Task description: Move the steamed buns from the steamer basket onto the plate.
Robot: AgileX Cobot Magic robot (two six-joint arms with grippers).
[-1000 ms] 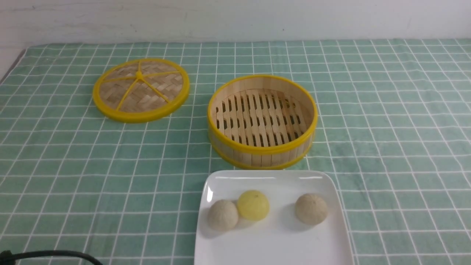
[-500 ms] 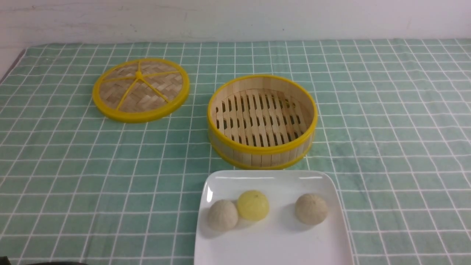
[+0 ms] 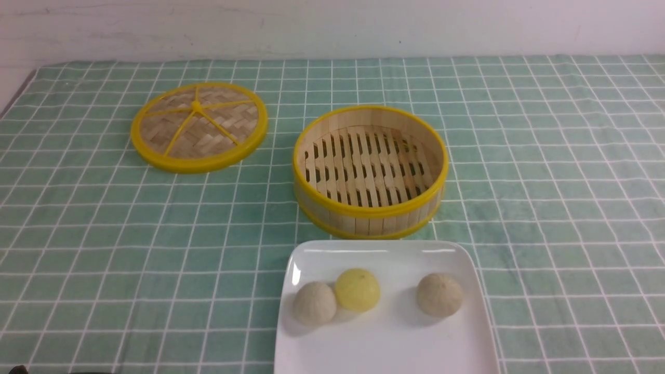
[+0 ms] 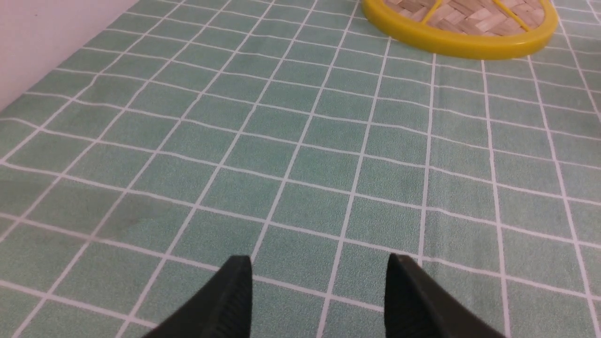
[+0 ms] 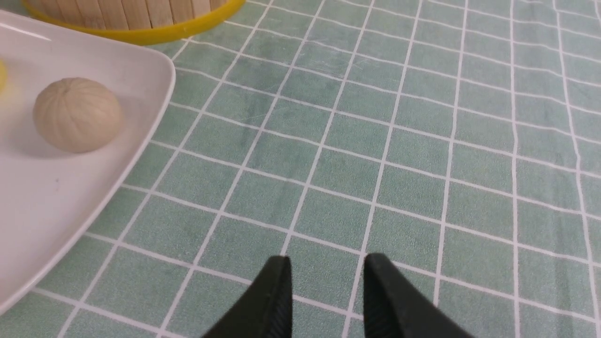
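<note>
Three steamed buns lie on the white square plate [image 3: 389, 343] at the front: a beige bun [image 3: 314, 303] touching the yellow bun [image 3: 357, 289], and a second beige bun [image 3: 439, 295] apart on the right. The steamer basket [image 3: 370, 210] stands just behind the plate with nothing in it. Neither gripper shows in the front view. My left gripper [image 4: 319, 265] is open and empty over bare cloth. My right gripper [image 5: 324, 263] is open and empty over cloth beside the plate [image 5: 47, 197], with the right beige bun [image 5: 76, 115] nearby.
The flat woven lid [image 3: 199, 126] lies at the back left, and its rim also shows in the left wrist view [image 4: 460, 42]. A green checked cloth covers the table. A white wall runs along the back and the left edge.
The dark arm part at the bottom left of the front view has drawn back almost out of the frame. The buns, plate, basket and lid have not moved.
</note>
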